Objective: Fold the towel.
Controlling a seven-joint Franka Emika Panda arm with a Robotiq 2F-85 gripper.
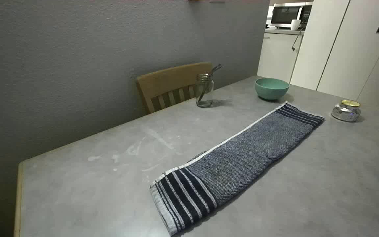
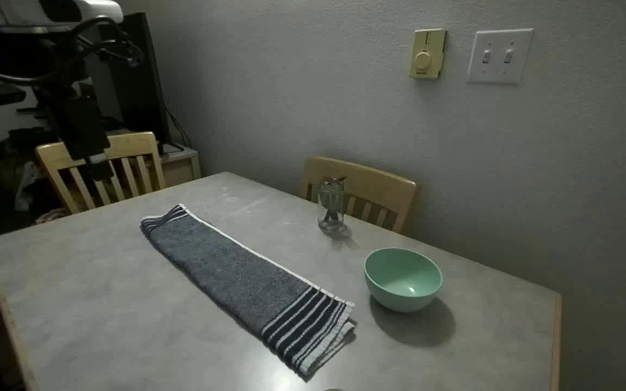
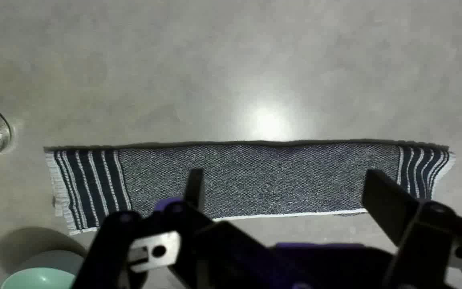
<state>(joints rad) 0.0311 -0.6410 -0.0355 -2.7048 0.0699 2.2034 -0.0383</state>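
In an exterior view, the towel (image 1: 242, 158) lies flat, one end near the bowl (image 1: 271, 89). In an exterior view, layers at that end suggest a lengthwise fold done; crosswise folding probably remains. In the wrist view, my gripper (image 3: 285, 176) is spread, empty.

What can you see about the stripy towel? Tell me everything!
The towel is long and narrow, dark grey and fuzzy-looking, like textured cloth. Both short ends have navy bands with white stripes, and a white edge runs along one long side. It lies flat on the table, with slightly wavy edges. At the end nearer the green bowl, stacked layers peek out, so it looks folded lengthwise. Only the table seems to touch it; the open gripper hangs apart from it.
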